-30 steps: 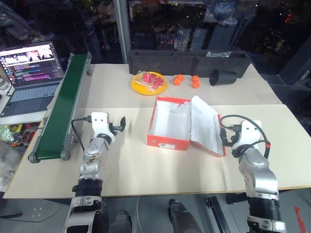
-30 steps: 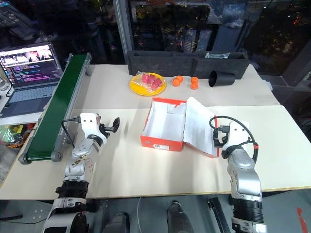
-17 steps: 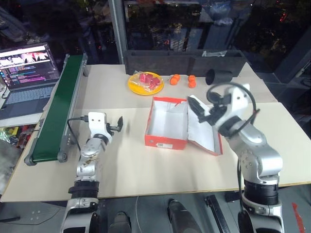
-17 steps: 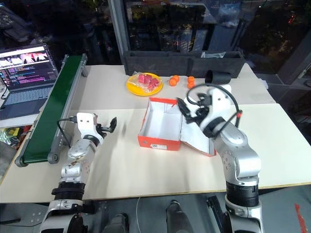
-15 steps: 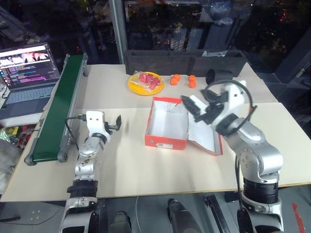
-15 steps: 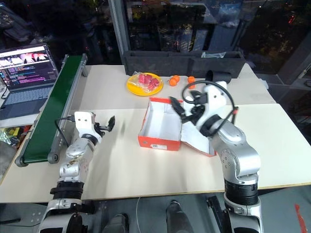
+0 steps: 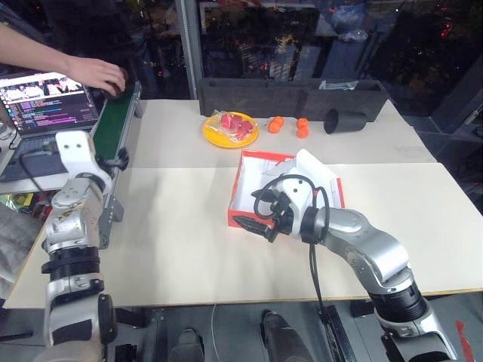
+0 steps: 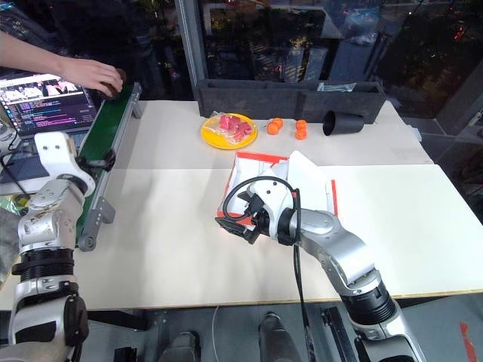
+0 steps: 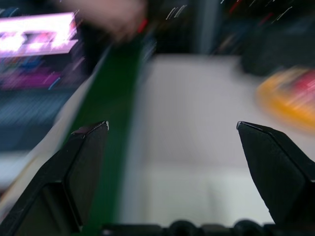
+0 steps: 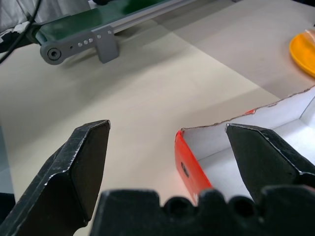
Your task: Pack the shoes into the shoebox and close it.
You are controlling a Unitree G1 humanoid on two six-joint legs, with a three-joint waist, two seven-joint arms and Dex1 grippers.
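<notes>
The right gripper (image 7: 253,225), jaws wide and empty, hangs over the red-orange cardboard shoebox (image 7: 243,213), probably light and flexible; grip its stiffer rim.

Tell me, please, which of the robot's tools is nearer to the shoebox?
The right. The right tool hangs open at the shoebox's front left corner, while the left tool, also open, is far off beside the green conveyor.
</notes>
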